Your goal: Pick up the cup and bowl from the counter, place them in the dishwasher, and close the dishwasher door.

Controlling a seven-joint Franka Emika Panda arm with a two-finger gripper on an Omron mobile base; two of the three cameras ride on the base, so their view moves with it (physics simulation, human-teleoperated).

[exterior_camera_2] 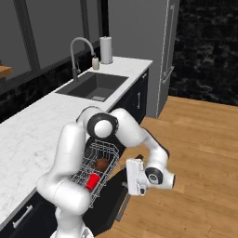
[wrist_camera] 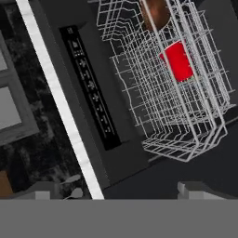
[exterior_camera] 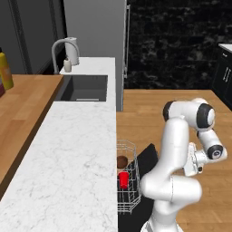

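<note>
Hand wide open, nothing held; sits low beside the open dishwasher, out over the wooden floor, palm camera looking across the rack.

Cup lies inside the white wire rack, bowl just beyond it in the same rack; both off the bench. Judged: loading done, only the closing step left.

Dishwasher door folded down below the rack, black, hinged at the bottom. Rack is pulled out over it and probably has to slide in before the door can swing up.

Room: open floor to the hand's outer side; bench edge and cabinet fronts close on the other. Arm's elbow is raised high, clear of the rack, so there is little risk of clipping the wire.
</note>
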